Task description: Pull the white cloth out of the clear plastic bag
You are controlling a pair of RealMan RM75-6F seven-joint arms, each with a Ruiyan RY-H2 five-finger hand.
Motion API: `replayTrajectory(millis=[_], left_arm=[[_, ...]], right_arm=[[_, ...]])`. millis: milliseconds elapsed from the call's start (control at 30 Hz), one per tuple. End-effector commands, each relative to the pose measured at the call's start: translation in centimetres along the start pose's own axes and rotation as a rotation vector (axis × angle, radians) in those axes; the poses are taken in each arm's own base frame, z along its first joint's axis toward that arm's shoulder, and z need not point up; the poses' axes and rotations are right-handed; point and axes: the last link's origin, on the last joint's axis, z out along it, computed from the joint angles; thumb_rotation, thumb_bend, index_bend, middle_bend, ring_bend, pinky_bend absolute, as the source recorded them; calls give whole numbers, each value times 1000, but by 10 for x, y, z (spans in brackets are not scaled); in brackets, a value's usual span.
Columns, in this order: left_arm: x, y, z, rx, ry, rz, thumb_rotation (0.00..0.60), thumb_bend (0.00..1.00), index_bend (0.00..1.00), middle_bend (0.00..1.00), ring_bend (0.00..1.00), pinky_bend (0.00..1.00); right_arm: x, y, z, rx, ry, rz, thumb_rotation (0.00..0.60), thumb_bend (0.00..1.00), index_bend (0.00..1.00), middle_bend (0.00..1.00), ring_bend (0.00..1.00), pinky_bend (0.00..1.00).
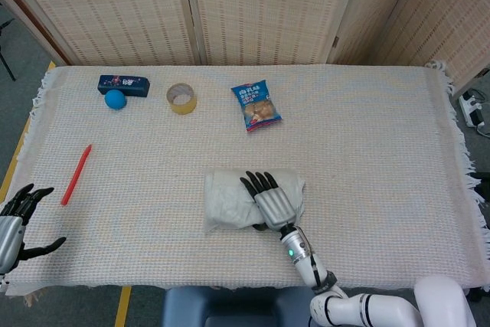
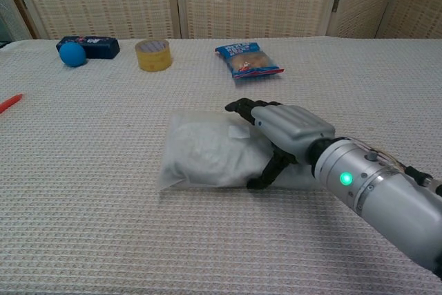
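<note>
The clear plastic bag [image 1: 226, 201] [image 2: 197, 150] with the white cloth [image 2: 207, 153] inside lies near the table's front middle. My right hand [image 1: 269, 201] [image 2: 283, 129] lies across the bag's right half. Its fingers stretch over the top and its thumb [image 2: 266, 170] pushes into the bag's near side, so the bag is pushed by the open hand. The bag's right end is hidden under the hand. My left hand [image 1: 17, 220] hovers at the table's front left corner, fingers apart and holding nothing, far from the bag.
A red pen [image 1: 76, 174] lies at the left. Along the back are a blue ball [image 1: 115, 99], a dark blue box [image 1: 124, 83], a roll of tape [image 1: 181, 98] and a blue snack packet [image 1: 256, 105]. A woven cloth [image 1: 383, 151] covers the table.
</note>
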Motion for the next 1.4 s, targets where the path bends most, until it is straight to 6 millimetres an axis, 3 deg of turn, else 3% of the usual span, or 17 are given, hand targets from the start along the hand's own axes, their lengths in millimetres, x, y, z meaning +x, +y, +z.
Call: replayTrajectory(millis=[33, 200, 433, 567, 700, 900, 1033, 1233, 1300, 1400], left_arm=[[0, -1, 1, 4, -2, 1, 600, 129, 190, 238, 96, 207], [-1, -1, 1, 6, -7, 6, 600, 130, 190, 239, 96, 207], [-11, 2, 2, -4, -39, 17, 600, 131, 191, 247, 109, 231], [-18, 8, 2, -34, -73, -13, 600, 131, 197, 255, 123, 264], [-26, 14, 5, -61, -86, -54, 600, 130, 212, 274, 140, 288], [-52, 36, 16, -112, -119, -168, 600, 127, 261, 330, 183, 366], [-69, 60, 29, -148, -110, -224, 600, 126, 343, 402, 248, 443], [-93, 98, 40, -182, -74, -219, 600, 115, 461, 512, 342, 601], [-102, 107, 44, -177, -87, -208, 600, 111, 484, 572, 422, 688], [-118, 116, 49, -157, -119, -180, 600, 108, 510, 746, 604, 816]], right_arm=[[3, -1, 14, -12, 2, 4, 600, 60, 0, 0, 0, 0], [6, 0, 24, -20, 7, -10, 600, 59, 0, 0, 0, 0], [19, 5, 54, -31, 40, -41, 600, 60, 0, 0, 0, 0], [21, 6, 55, -12, 27, -31, 600, 59, 0, 0, 0, 0], [24, 12, 39, 4, -20, 21, 600, 59, 0, 0, 0, 0], [54, 34, -4, 9, -6, 82, 600, 59, 0, 0, 0, 0], [73, 56, -36, -10, 37, 80, 600, 60, 0, 0, 0, 0], [81, 100, -65, -87, 86, 106, 600, 60, 0, 0, 0, 0], [81, 113, -70, -114, 101, 137, 600, 59, 0, 0, 0, 0], [83, 133, -78, -143, 124, 181, 600, 59, 0, 0, 0, 0]])
